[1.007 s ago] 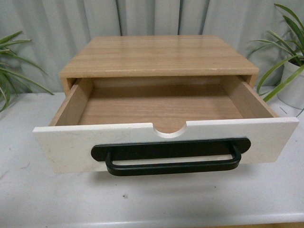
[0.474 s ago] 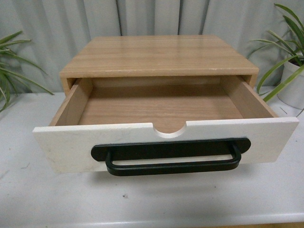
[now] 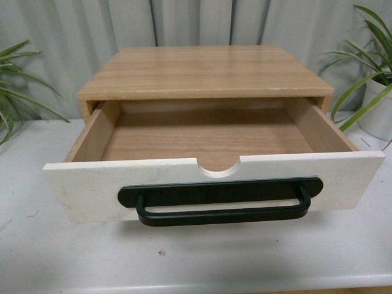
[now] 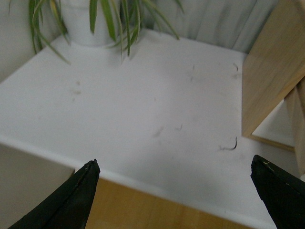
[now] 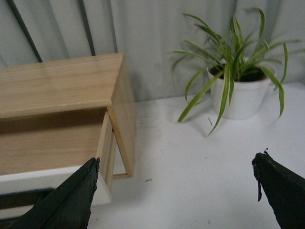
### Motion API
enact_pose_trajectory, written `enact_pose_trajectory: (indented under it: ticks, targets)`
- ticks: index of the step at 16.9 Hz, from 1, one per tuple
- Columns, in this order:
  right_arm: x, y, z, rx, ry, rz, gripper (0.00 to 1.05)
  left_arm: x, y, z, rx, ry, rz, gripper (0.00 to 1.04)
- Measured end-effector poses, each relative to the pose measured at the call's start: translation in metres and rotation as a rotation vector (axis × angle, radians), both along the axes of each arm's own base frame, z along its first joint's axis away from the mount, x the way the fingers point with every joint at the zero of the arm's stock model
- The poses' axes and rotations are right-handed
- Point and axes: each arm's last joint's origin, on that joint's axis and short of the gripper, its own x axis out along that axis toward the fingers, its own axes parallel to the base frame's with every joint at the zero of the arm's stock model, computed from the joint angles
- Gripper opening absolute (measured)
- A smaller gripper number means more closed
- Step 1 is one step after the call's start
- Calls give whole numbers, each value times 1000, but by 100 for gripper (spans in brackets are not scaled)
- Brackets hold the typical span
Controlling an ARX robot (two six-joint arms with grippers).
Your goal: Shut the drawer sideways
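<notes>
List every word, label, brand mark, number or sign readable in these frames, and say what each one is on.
None: no view shows any readable text.
The drawer has a plain white front, and its black handle carries no marking.
The wooden cabinet top and the white plant pot are unlabelled.
The dark marks on the table are scuffs, not writing.

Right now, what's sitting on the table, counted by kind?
Wooden cabinet: 1, with its drawer pulled out and nothing visible inside
Potted plants: 2, the left plant and the right plant
Total: 3
</notes>
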Motion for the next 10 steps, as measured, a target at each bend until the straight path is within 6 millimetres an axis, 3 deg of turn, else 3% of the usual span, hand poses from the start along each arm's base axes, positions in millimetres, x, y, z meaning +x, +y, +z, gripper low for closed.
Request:
enact_pose_trajectory:
  ticks: [2,5,7,10]
  targets:
    - [33,7,25,-179,-53,88,98,32,-5,34,122,-48,-94,98]
    - [70,29,48,-622,-121,265,98,71,-44,66,462,-27,-427,98]
    - [78,38,49,-955,-110,389,98,70,-69,68,753,18,-684,98]
    - [80,43,44,-1340,-37,575,98,64,-95,55,1153,140,-1021,98]
